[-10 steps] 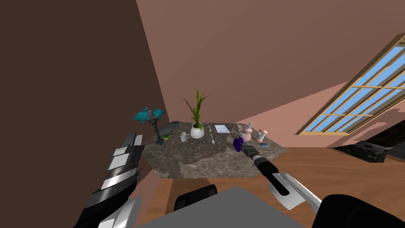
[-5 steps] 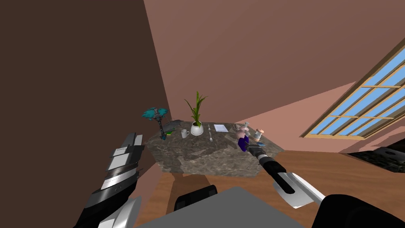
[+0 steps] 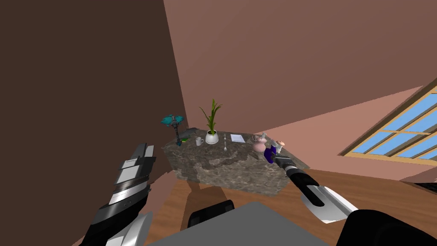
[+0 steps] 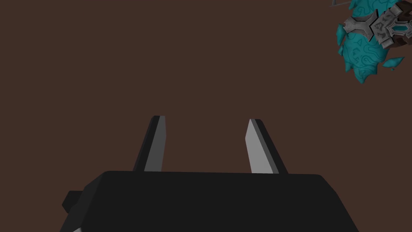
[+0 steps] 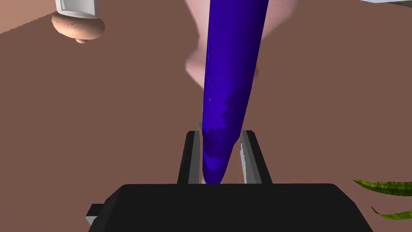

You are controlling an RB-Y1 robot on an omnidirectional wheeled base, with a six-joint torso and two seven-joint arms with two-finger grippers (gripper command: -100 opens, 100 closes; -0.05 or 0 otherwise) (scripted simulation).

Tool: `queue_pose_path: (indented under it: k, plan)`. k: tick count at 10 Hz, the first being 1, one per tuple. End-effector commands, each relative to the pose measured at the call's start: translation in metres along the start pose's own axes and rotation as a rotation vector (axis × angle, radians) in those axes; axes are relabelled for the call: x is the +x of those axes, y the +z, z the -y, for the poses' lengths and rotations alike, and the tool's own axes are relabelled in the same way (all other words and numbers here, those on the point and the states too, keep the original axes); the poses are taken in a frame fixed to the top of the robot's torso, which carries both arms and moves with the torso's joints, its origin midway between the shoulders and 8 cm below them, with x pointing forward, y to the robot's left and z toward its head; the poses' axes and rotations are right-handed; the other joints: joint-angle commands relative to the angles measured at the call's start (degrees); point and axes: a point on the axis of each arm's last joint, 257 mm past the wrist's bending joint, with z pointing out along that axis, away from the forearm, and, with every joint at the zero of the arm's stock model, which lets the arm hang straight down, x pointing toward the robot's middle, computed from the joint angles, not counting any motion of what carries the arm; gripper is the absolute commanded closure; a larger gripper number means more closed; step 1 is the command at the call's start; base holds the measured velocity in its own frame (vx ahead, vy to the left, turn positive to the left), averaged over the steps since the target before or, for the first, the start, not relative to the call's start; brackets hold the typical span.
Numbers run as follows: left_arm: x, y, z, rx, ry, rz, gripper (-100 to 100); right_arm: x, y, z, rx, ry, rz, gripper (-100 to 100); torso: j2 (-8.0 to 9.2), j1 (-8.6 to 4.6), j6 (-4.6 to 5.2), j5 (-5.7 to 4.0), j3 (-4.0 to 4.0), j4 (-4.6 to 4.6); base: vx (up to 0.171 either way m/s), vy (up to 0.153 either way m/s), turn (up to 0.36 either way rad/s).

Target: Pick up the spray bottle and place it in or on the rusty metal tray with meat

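My right gripper (image 3: 271, 156) is shut on a deep blue spray bottle (image 3: 269, 152) and holds it above the right end of the marbled stone table (image 3: 222, 166). In the right wrist view the blue bottle (image 5: 231, 80) runs out from between the fingers (image 5: 192, 157), which press its sides at its narrow end; the gripper (image 5: 220, 135) points at a pink vase (image 5: 192, 66). A small brown-grey tray-like thing (image 3: 256, 137) lies just behind the pink vase (image 3: 259, 146); its contents are too small to make out. My left gripper (image 4: 205, 119) stands open in front of a dark brown wall.
On the table stand a potted plant (image 3: 212, 136), a white mug (image 3: 199, 141), a spoon (image 3: 225, 145), a white sheet (image 3: 237, 138), a teal ornament on a stem (image 3: 173, 121) and a capped jar (image 3: 279, 146). Wooden floor lies around the table; my left forearm (image 3: 128, 179) hangs beside the wall.
The whole head view has shifted and the table looks smaller, so I have moved. The right gripper has carried the blue bottle to the right, past the pink vase.
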Motion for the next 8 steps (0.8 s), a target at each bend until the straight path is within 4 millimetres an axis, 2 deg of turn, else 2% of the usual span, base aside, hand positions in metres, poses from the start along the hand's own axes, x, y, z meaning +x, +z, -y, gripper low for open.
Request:
queue_pose_path:
  k: [1,8]
  plan:
    - [0.0,0.0,0.0,0.0,0.0,0.0,0,-0.004,0.006,0.02,0.043,0.0,-0.003,100,0.0,0.0,0.0,0.0,0.0,0.0,-0.088,-0.176,0.177]
    - [0.0,0.0,0.0,0.0,0.0,0.0,0,-0.014,0.03,0.092,0.211,0.046,-0.028,100,-0.3,-0.14,-0.15,-0.08,-0.15,-0.03,-0.068,-0.207,0.259]
